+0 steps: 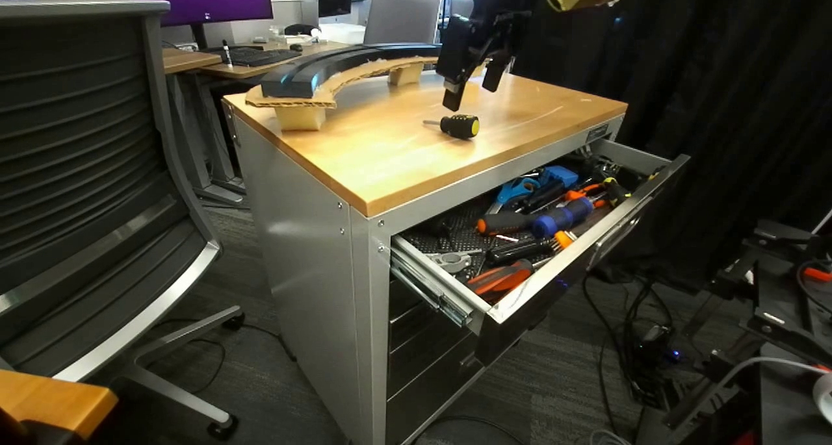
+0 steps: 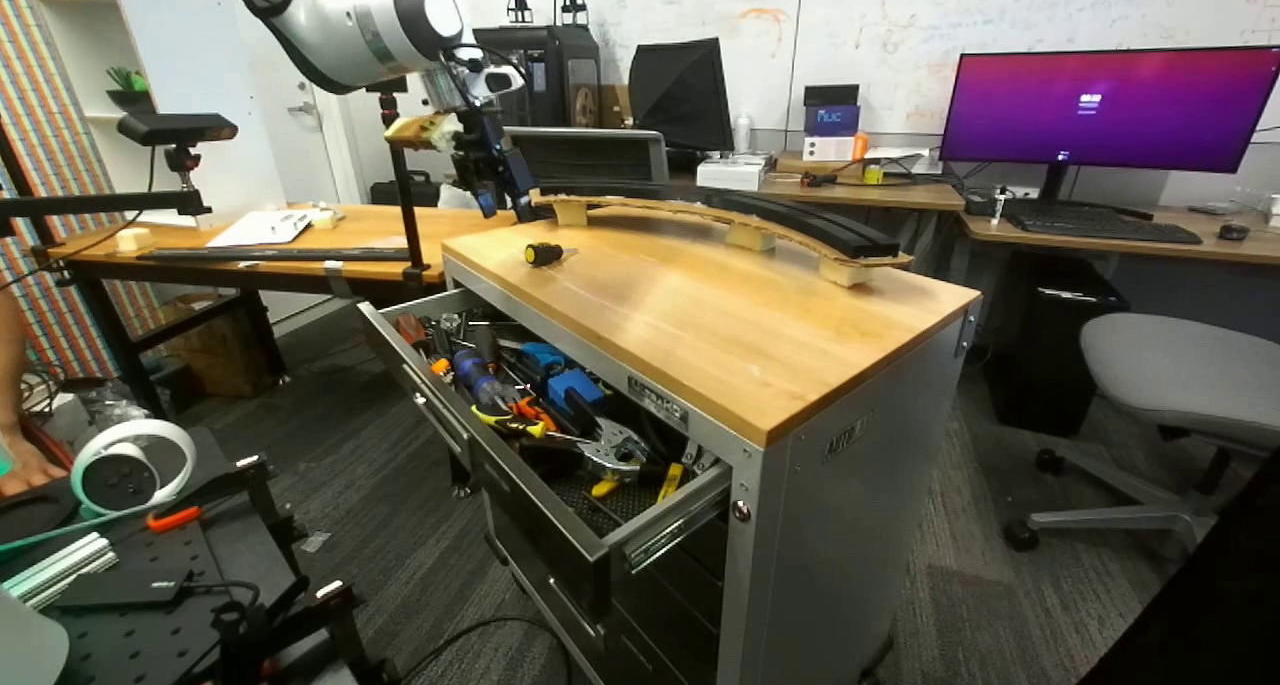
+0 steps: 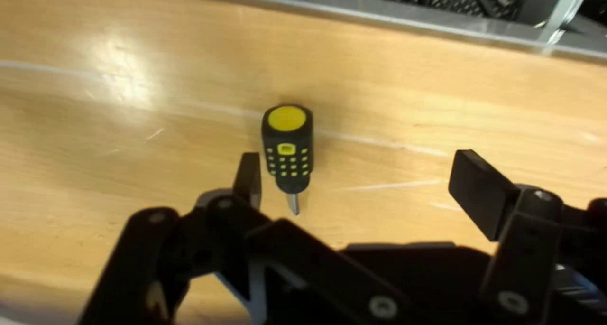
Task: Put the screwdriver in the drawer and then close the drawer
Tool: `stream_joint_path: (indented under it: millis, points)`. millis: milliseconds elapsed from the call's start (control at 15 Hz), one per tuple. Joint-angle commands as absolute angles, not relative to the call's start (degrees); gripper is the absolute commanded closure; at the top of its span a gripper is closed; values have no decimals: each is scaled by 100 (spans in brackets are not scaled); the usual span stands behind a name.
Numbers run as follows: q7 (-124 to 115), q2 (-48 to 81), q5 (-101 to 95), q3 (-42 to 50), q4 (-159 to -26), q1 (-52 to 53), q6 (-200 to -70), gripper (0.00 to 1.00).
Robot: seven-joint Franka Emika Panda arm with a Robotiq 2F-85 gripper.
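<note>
A wooden surface spans the middle of an exterior view; we see the black-and-yellow screwdriver lying on it, upper centre of the frame. Right of centre, the drawer stands open, holding tools. In the wrist view, we find the gripper spread wide above the surface.

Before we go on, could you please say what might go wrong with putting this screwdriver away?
In the wrist view, the screwdriver appears off-centre, nearer one finger of the open tool, so closing might nudge it. The open drawer is crowded, so the screwdriver could land high and obstruct the drawer's closing.
</note>
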State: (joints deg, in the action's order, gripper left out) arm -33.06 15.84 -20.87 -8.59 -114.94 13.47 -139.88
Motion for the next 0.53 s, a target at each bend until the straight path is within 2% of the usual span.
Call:
stream_joint_path:
  millis: [0, 200, 267, 333, 467]
  points:
    - [-3913, 2229, -2637, -339, -10761, 1716, -14041, 0]
    - [-4050, 2557, -2608, -129, -10494, 1845, -13969, 0]
    - [-4046, 2637, -2558, -92, -10422, 1876, -13970, 25]
    - [-4084, 2692, -2531, -51, -10380, 1912, -13997, 27]
    - [-4120, 2760, -2470, -6, -10291, 1956, -13994, 44]
